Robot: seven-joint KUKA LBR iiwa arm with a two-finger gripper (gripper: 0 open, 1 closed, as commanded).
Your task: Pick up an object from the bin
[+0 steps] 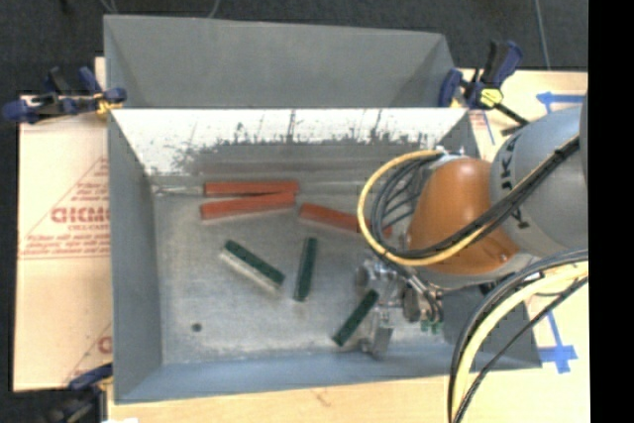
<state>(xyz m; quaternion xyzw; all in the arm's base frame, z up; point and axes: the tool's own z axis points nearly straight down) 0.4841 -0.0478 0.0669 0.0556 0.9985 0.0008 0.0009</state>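
My gripper [377, 332] is low in the bin's front right corner, beneath the orange wrist cover. Right beside it lies a dark green bar [355, 318], tilted, its upper end against the gripper's metal parts. A second dark green bar [305, 267] lies a little to the left, nearly upright in the view. An orange bar [329, 216] sits behind, its right end hidden by the cables and the cover.
A green and white bar [252, 265] lies left of centre. Two long orange bars [250, 197] lie side by side near the back wall. The arm, with its cable loops, covers the bin's right side.
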